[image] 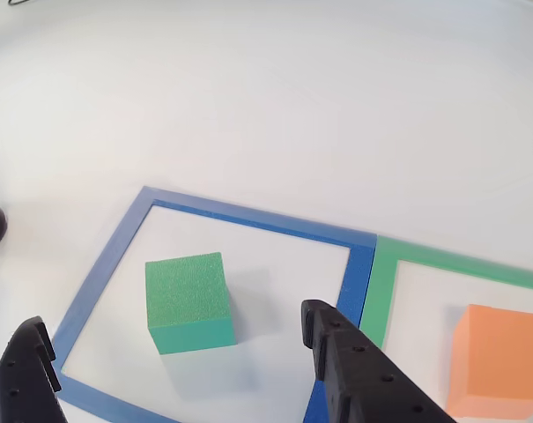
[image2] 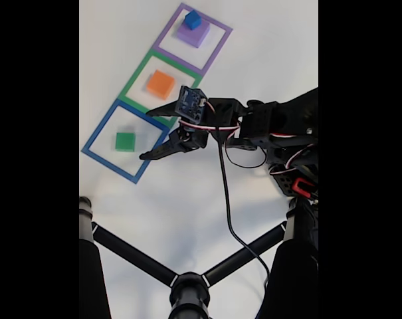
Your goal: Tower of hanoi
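Other view: the gripper (image: 173, 357) has its jaws spread wide, holding nothing. The green block (image: 187, 302) sits between the fingertips on the table (image: 275, 106), inside the blue frame (image: 248, 218). The orange block (image: 498, 359) lies inside the green frame (image: 460, 260).

Fixed view: the gripper (image2: 147, 135) stands open beside the blue frame (image2: 101, 155). The blue cube (image2: 192, 20) rests on the purple block (image2: 191, 34) inside the purple frame (image2: 212, 53).

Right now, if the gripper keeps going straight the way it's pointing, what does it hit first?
Most likely the green block inside the blue frame. The open gripper has its fingers on either side of that block in the other view, though its height above the table is unclear.
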Action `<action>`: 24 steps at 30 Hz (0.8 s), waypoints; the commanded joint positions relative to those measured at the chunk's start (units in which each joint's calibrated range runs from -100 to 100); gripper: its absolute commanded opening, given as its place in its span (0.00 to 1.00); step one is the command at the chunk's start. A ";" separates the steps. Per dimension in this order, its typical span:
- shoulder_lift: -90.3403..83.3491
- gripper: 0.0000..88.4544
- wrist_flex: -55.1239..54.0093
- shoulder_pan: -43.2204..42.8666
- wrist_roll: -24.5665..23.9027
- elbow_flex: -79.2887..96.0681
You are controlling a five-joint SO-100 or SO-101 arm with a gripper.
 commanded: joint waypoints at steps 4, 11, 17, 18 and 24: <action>18.19 0.40 -15.03 -0.39 0.78 -9.04; 32.77 0.42 -23.45 0.29 0.78 -16.58; 38.46 0.42 -25.87 -0.62 0.78 -19.22; 39.27 0.42 -26.28 -0.93 0.78 -19.58; 43.59 0.42 -27.49 -2.22 0.78 -22.58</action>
